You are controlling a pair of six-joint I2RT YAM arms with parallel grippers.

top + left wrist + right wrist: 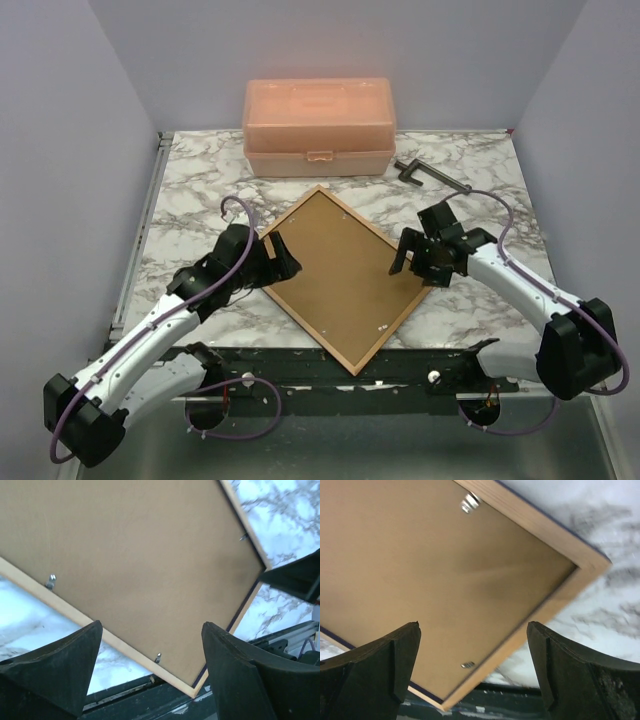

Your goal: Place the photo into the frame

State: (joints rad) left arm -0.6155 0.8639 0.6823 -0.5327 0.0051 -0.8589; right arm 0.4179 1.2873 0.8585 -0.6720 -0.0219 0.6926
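One box [318, 125] beyond frame [310, 325], top-cam only

The frame [310, 331] lies back up, front hidden; board [340, 275] covers whatever's beneath, can't tell. The 2 wrist views crop the frame at their edges, and its corner blurs in the right view

Walls [340, 40]: plain pale lavender-grey panels at the back, left and right.
Table [190, 190]: white marble-pattern top with grey veins.
Rail [140, 230]: metal, along the table's left edge.
Near edge [280, 365]: dark scuffed strip.
Light: soft, even.
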